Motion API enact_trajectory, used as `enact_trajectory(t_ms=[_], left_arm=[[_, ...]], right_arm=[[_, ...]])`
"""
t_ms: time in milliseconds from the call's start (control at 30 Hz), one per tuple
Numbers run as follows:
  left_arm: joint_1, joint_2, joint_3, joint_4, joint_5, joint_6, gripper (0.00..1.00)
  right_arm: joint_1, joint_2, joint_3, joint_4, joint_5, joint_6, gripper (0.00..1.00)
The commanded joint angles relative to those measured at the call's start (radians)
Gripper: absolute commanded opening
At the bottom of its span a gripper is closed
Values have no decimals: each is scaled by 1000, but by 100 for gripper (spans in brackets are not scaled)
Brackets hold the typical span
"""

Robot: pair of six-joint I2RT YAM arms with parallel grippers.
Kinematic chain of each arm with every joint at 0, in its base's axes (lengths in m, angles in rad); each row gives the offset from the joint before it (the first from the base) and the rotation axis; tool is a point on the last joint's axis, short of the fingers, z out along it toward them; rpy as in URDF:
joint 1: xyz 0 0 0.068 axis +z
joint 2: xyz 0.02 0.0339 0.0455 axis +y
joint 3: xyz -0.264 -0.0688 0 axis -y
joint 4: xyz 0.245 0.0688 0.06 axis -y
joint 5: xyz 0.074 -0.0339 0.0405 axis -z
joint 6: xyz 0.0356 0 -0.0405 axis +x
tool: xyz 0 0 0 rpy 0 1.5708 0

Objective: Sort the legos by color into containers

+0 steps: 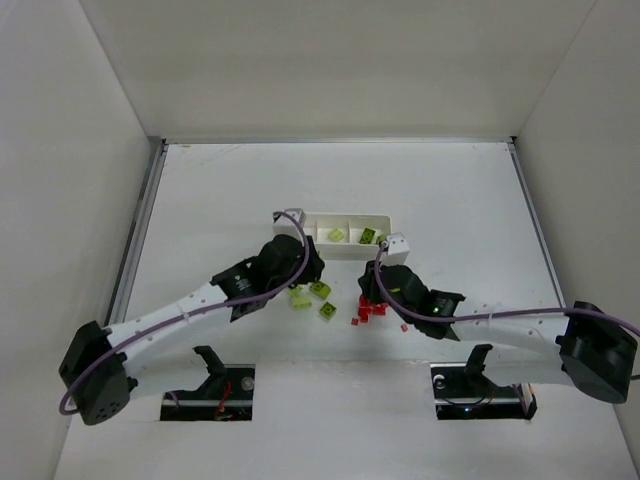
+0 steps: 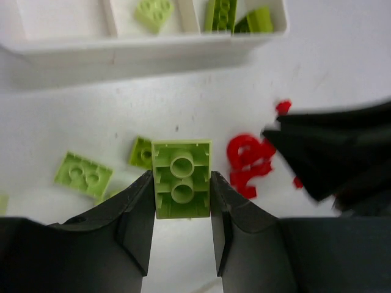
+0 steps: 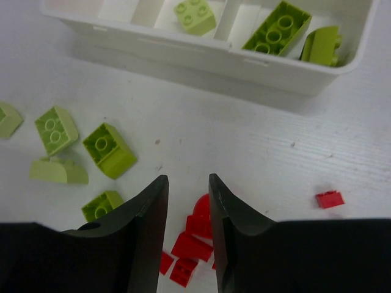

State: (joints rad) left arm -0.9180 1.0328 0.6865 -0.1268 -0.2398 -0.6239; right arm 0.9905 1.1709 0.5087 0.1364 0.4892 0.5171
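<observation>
Left gripper (image 1: 302,278) and right gripper (image 1: 374,290) hang mid-table, nearside of the long white three-compartment plastic tray (image 1: 345,251), loose lime-green studded plastic bricks (image 1: 328,311) and tiny red plastic pieces (image 1: 368,312) beneath. Left wrist: fingers clamp one lime-green brick (image 2: 181,186); right arm (image 2: 336,159) crowds the reds. Right wrist: fingers narrowly apart, empty, over reds.

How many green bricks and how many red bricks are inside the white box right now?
Green bricks in the white tray: 3 (one in the middle compartment, two in the right end one)
Red bricks in the tray: 0 (those in view lie outside it)
Total in the tray: 3
</observation>
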Motion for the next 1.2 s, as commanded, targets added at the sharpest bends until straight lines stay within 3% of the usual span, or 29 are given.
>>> enact_trajectory(t_ms=[0,167,367,533,667,833,967,1167], left_arm=[[96,143,111,182,33,70,24],[192,430,267,266,112,84,24],[224,608,366,309,97,96,25],[224,664,406,309,96,93,42],[216,593,363,323,65,98,52],[230,449,242,328,31,78,50],[244,242,66,302,-38,47,50],[325,-31,-125,121,-90,-11,51]], right_arm=[[55,-27,-44,3,-11,75,42],[82,-19,-61,-17,-9,93,46],[82,-34,-79,5,-18,98,50],[86,-10,-47,-8,-23,70,55],[96,15,-24,14,-46,38,62],[131,76,27,17,-98,2,63],[202,156,80,22,-115,-37,70],[250,295,155,34,-146,-78,78]])
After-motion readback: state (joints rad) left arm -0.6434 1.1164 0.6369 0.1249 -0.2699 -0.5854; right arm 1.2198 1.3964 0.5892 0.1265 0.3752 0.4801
